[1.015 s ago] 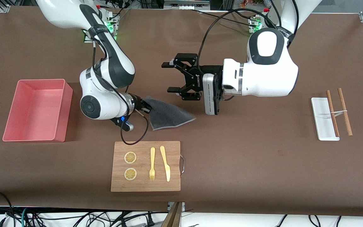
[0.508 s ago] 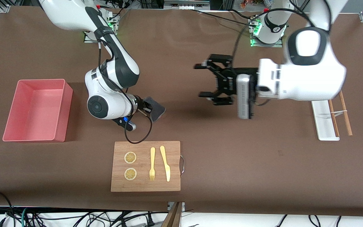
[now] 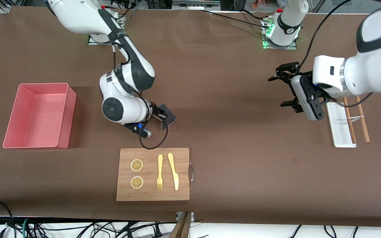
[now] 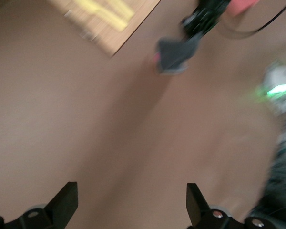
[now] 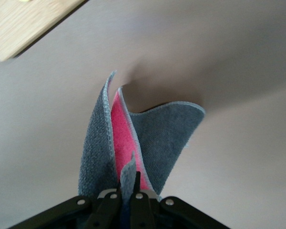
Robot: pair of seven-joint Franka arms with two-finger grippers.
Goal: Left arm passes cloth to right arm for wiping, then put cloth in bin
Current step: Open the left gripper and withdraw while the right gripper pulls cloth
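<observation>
My right gripper (image 3: 160, 115) is shut on the cloth (image 3: 168, 117), over the bare table a little farther from the front camera than the wooden board (image 3: 180, 172). In the right wrist view the cloth (image 5: 152, 133) hangs folded from the gripper (image 5: 127, 183), grey outside and pink inside. I cannot tell whether it touches the table. My left gripper (image 3: 281, 89) is open and empty, in the air beside the white tray (image 3: 337, 132). Its wrist view shows its gripper (image 4: 131, 191) spread wide and the cloth (image 4: 174, 52) farther off. The pink bin (image 3: 41, 85) stands empty at the right arm's end.
The board carries two lemon slices (image 3: 137, 165), a yellow fork (image 3: 159, 172) and a yellow knife (image 3: 173, 170). Two wooden sticks (image 3: 359, 112) lie across and beside the white tray at the left arm's end. A cable loops from the right wrist down to the board's edge.
The left arm has drawn back, open, from the middle toward its own end of the table. The right gripper kept the cloth, which went from spread out to bunched and folded.
</observation>
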